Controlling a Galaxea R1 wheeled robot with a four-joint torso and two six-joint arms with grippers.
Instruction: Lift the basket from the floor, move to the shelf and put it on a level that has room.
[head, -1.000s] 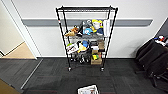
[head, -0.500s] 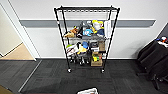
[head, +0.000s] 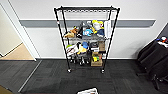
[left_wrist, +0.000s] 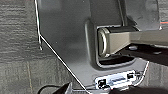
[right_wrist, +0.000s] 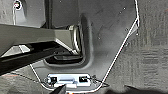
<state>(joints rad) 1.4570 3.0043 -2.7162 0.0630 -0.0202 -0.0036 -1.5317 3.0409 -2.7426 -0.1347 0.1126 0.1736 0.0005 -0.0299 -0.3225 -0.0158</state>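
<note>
1. Far left in the head view, a pale doorway with tan wooden flooring (head: 21, 53) borders the dark carpeted floor (head: 50, 77). Nothing of the task lies there.

2. In the middle stands the shelf (head: 86, 37), a black wire rack against the white wall. Its top level (head: 86, 9) looks bare. The tiers below are crowded with toys (head: 87, 30) and brown boxes (head: 96, 61), so by my reading the top is the level with room.

3. At the bottom edge of the head view, a little right of centre, a pale sliver shows: most likely the white lining of the basket (head: 87, 91). It sits low on the carpet, well apart from the shelf and just in front of the robot's base.

4. Far right, dark furniture (head: 152, 60) stands beside the wall and plays no part.

5. Both wrist views look down along the robot's own grey body and the carpet. I cannot tell whether either hand is spread or pressed together, and no basket appears near either one, so I cannot place it relative to a hand.

6. My judgement: the task is near its start. The basket seems not yet lifted; the lift, the drive to the shelf and the placing on the top level all remain.
</note>
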